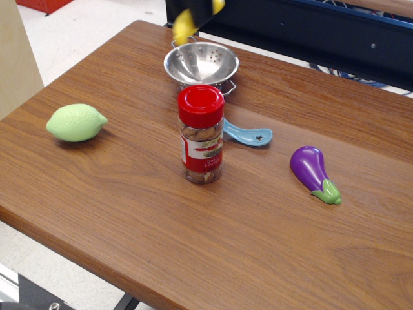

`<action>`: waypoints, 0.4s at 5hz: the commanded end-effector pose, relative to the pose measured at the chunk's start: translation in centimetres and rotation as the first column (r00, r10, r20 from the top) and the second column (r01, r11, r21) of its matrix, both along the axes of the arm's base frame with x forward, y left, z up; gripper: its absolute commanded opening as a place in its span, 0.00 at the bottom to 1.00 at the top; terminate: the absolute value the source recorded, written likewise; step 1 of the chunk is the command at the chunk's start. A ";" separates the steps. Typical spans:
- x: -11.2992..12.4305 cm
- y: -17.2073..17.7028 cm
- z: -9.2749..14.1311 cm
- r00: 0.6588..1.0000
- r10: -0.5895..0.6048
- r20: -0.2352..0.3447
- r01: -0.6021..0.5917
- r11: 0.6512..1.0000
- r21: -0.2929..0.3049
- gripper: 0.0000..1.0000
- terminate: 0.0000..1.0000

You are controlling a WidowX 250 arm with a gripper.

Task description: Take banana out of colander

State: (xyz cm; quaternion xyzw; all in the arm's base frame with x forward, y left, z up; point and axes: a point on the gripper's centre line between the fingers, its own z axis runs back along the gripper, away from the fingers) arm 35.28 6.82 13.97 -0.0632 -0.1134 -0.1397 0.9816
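Note:
The yellow banana (184,26) hangs in the air above the far left rim of the colander (201,62), with its other end showing at the top edge of the frame. My gripper (201,11) is mostly cut off by the top edge. Its dark fingers are shut around the middle of the banana. The steel colander stands on the far part of the table, and its bowl shows only bare perforated metal.
A red-lidded spice jar (201,135) stands just in front of the colander. A blue spoon (249,135) lies to the jar's right, a purple eggplant (312,170) farther right and a pale green lemon (76,122) at the left. A dark frame runs behind the table (129,206).

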 end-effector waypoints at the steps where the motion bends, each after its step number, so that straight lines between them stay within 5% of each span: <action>1: -4.2 2.9 1.3 0.995 -0.097 0.010 0.096 0.992 0.076 0.00 0.00; 2: -4.1 3.3 0.5 0.990 -0.137 -0.037 0.141 0.982 0.123 0.00 0.00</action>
